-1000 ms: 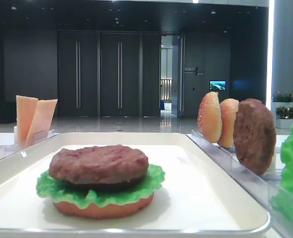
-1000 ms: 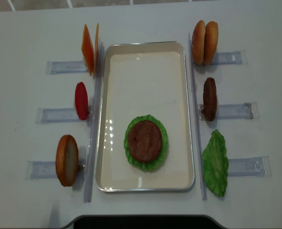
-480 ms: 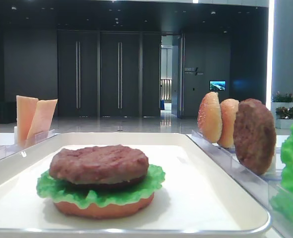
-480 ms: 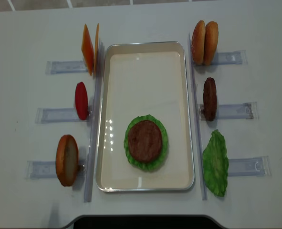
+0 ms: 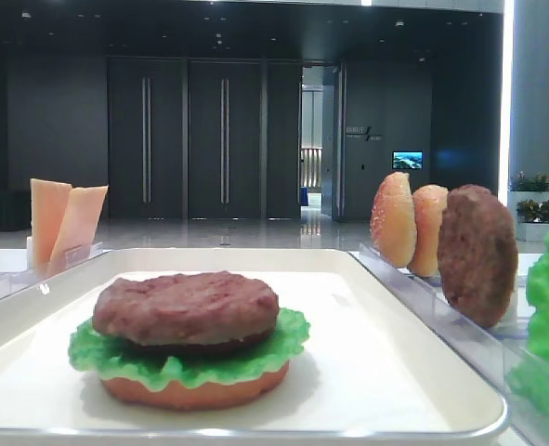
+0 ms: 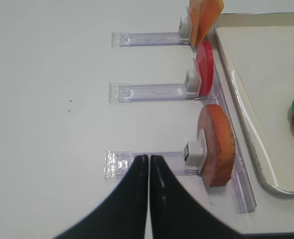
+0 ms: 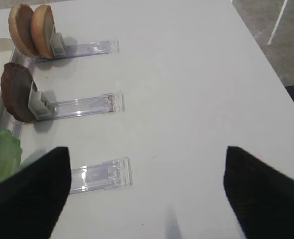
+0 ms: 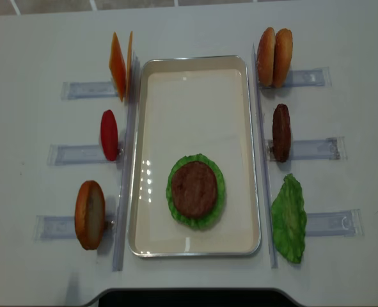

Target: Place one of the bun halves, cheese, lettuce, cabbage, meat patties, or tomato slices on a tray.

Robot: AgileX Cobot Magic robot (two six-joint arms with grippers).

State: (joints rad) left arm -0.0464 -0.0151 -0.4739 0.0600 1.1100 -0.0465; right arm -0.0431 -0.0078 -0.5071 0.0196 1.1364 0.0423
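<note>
On the white tray [image 8: 195, 64] lies a stack: a meat patty [image 8: 194, 189] on lettuce [image 5: 190, 360] on a bun half [image 5: 195, 392]. Left of the tray stand cheese [image 8: 119, 66], a tomato slice [image 8: 109, 134] and a bun half [image 6: 217, 144]. To its right stand two bun halves [image 8: 274, 56], a second patty [image 7: 16, 92] and a lettuce leaf [image 8: 288, 219]. My left gripper [image 6: 149, 159] is shut and empty, its tips over the clear rack left of that bun half. My right gripper [image 7: 147, 169] is open and empty above bare table, right of the lettuce rack.
Clear plastic racks [image 8: 316, 148] stick out from both long sides of the tray, with long clear rails [image 8: 126, 160] along its edges. The table's right edge [image 7: 266, 59] and the floor show in the right wrist view. Neither gripper shows in the exterior views.
</note>
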